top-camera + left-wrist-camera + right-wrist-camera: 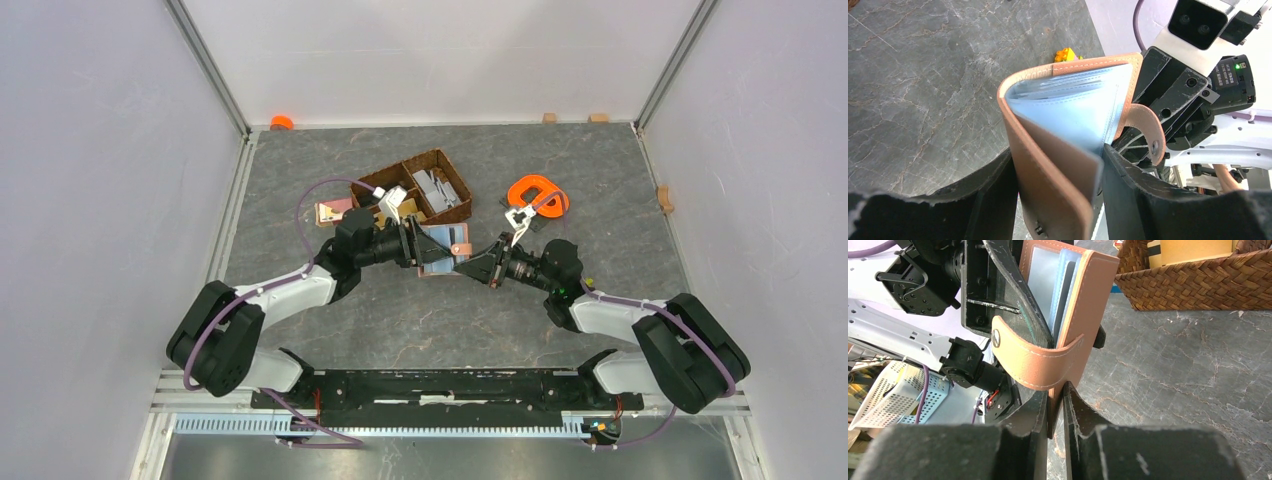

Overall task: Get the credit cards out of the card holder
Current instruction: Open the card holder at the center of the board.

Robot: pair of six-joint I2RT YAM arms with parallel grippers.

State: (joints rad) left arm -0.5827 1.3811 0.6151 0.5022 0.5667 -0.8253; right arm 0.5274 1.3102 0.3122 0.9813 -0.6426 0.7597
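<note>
Both pairs of jaws are closed on the one card holder (pixel 442 255). From above it is held between the left gripper (pixel 408 242) and the right gripper (pixel 480 265), just in front of a single wicker basket (pixel 425 190). In the left wrist view, the left gripper's fingers (pixel 990 192) clamp the folded end, and the holder's long axis runs away from them toward the other arm. Pale blue plastic sleeves (pixel 1073 112) fan out inside it, and the snap tab (pixel 1148 131) hangs loose. In the right wrist view, the right gripper is pinched on the thin lower edge of the tan cover. The sleeves stand upright just above and ahead of it, so this arm seems the nearer one to draw the cards out. At least two sleeve edges show, but the full count cannot be told.
</note>
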